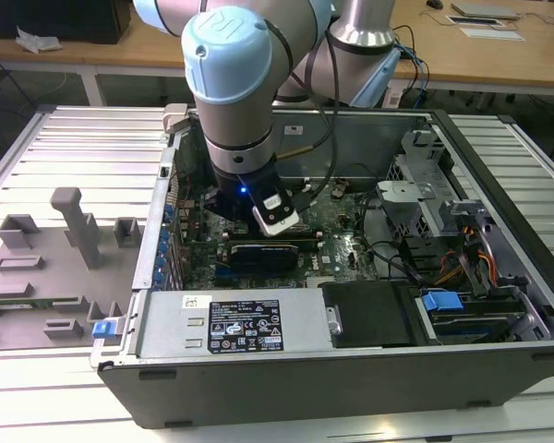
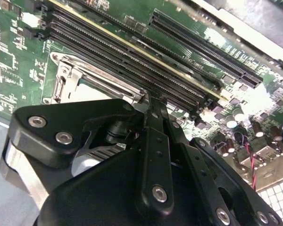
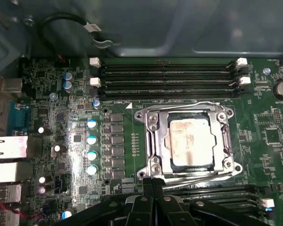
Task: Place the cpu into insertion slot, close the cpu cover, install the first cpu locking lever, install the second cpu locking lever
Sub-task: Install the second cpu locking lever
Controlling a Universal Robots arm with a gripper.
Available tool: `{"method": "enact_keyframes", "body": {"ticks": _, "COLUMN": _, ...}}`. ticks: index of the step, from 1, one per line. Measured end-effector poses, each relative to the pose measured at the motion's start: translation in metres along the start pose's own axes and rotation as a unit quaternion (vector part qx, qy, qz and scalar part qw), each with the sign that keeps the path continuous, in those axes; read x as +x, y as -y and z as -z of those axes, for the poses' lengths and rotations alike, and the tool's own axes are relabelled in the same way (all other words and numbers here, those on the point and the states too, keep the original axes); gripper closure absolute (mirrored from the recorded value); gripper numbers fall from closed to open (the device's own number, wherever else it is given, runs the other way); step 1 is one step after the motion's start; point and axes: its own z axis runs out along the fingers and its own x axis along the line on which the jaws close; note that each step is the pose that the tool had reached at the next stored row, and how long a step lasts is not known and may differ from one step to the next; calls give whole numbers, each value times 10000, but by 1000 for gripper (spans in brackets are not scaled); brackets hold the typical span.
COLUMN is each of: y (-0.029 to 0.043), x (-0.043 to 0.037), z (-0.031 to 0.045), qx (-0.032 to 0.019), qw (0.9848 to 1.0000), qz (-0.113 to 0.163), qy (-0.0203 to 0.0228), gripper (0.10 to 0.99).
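A: What is showing in the exterior view?

B: A grey and pale blue robot arm is reaching down into an open computer case lying on a slatted metal table. Its wrist is hanging above the green motherboard.

A: And in the second wrist view?

B: The black gripper is sitting low, its fingers pressed together with no gap, the tip just at the edge of the cpu cover. Whether they are pinching anything, I cannot tell. Long black memory slots are running beside the socket.

A: And in the first wrist view?

B: The cpu is lying flat in the insertion slot, with the silver cover frame lying down around it. The gripper's closed tip is touching the frame's near edge.
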Motion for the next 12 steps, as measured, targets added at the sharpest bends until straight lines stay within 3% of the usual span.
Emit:
{"method": "enact_keyframes", "body": {"ticks": 8, "y": 9, "x": 73, "z": -49, "qx": -83, "qw": 10000, "qz": -9, "qy": -3, "gripper": 980}}
{"method": "enact_keyframes", "body": {"ticks": 10, "y": 3, "x": 76, "z": -57, "qx": -139, "qw": 9999, "qz": -14, "qy": -4, "gripper": 980}}
{"method": "enact_keyframes", "body": {"ticks": 12, "y": -6, "x": 77, "z": -62, "qx": -155, "qw": 9999, "qz": -16, "qy": -4, "gripper": 980}}
